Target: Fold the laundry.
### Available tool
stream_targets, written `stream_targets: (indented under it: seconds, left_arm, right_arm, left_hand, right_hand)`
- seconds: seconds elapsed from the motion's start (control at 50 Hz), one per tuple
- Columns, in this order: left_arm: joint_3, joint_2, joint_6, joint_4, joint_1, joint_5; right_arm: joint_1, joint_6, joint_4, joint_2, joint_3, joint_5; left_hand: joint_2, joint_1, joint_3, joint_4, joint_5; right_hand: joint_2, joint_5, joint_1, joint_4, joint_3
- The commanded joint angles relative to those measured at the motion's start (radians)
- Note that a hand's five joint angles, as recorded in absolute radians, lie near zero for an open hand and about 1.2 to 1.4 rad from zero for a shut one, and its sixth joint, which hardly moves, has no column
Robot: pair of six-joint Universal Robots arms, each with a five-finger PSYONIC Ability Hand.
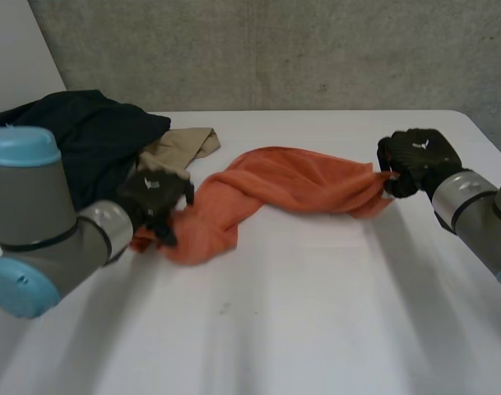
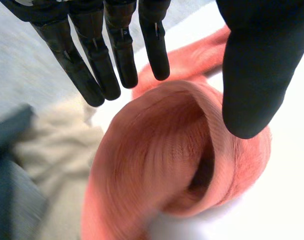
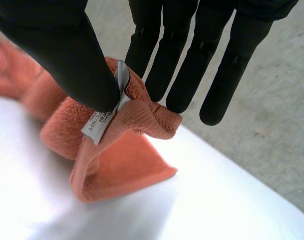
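Your right hand (image 3: 62, 55) pinches the labelled corner of the orange towel (image 1: 291, 185); your left hand (image 2: 119, 50) hovers, fingers straight, over its other end on the tabletop (image 1: 316, 321).

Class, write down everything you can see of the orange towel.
The orange towel looks like terry cloth, bunched into a twisted rope lying across the white table. The right hand pinches one end between thumb and finger, beside a white care label. The other end, rolled into a loop, lies under the open left hand.
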Motion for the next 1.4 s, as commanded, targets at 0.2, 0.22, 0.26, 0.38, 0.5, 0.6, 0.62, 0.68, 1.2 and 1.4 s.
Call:
stream_targets:
  seconds: [0.2, 0.22, 0.26, 0.38, 0.5, 0.6, 0.62, 0.68, 1.2, 1.4]
  left_arm:
    - [0.241, 0.052, -0.095, -0.23, 0.136, 0.075]
    - [0.287, 0.031, -0.118, -0.23, 0.138, 0.067]
    - [0.33, -0.001, -0.13, -0.23, 0.137, 0.058]
    - [0.509, -0.174, -0.139, -0.255, 0.091, 0.011]
    - [0.62, -0.319, -0.139, -0.372, 0.045, -0.009]
    - [0.68, -0.402, -0.142, -0.455, -0.011, 0.01]
    - [0.683, -0.408, -0.144, -0.461, -0.018, 0.015]
    - [0.685, -0.423, -0.153, -0.476, -0.049, 0.036]
    - [0.988, -0.12, -0.175, -0.064, -0.063, -0.287]
    - [0.485, 0.0, -0.172, 0.036, -0.067, -0.319]
  right_arm:
    - [0.061, -0.061, -0.048, -0.135, -0.017, -0.025]
    - [0.077, -0.058, -0.059, -0.164, -0.023, -0.038]
    - [0.091, -0.054, -0.072, -0.197, -0.029, -0.051]
    - [0.147, 0.024, -0.123, -0.327, -0.092, -0.09]
    - [0.17, 0.142, -0.126, -0.392, -0.198, -0.093]
    - [0.167, 0.234, -0.117, -0.409, -0.32, -0.088]
    - [0.164, 0.245, -0.111, -0.407, -0.337, -0.088]
    - [0.146, 0.279, -0.089, -0.398, -0.394, -0.084]
    - [0.042, 0.169, -0.034, -0.008, -0.634, 0.177]
    - [0.028, 0.198, -0.042, -0.014, -0.431, 0.125]
  left_hand:
    - [-0.229, -0.215, -0.233, -0.226, -0.224]
    - [-0.229, -0.215, -0.233, -0.226, -0.224]
    - [-0.244, -0.229, -0.247, -0.241, -0.238]
    - [-0.367, -0.353, -0.37, -0.364, -0.361]
    - [-0.37, -0.356, -0.373, -0.367, -0.364]
    - [-0.387, -0.373, -0.391, -0.385, -0.382]
    - [-0.387, -0.373, -0.391, -0.385, -0.382]
    - [-0.382, -0.367, -0.385, -0.379, -0.376]
    - [0.828, 0.842, 0.824, 0.831, 0.833]
    - [0.828, 0.842, 0.824, 0.831, 0.833]
  right_hand:
    - [0.227, 0.26, 0.285, 0.198, 0.214]
    - [0.227, 0.26, 0.285, 0.198, 0.214]
    - [0.227, 0.26, 0.285, 0.198, 0.214]
    - [0.227, 0.26, 0.285, 0.198, 0.214]
    - [0.227, 0.26, 0.285, 0.198, 0.214]
    - [0.227, 0.26, 0.285, 0.198, 0.214]
    - [0.227, 0.26, 0.285, 0.198, 0.214]
    - [0.227, 0.26, 0.285, 0.198, 0.214]
    - [0.227, 0.26, 0.285, 0.198, 0.214]
    - [0.227, 0.26, 0.285, 0.198, 0.214]
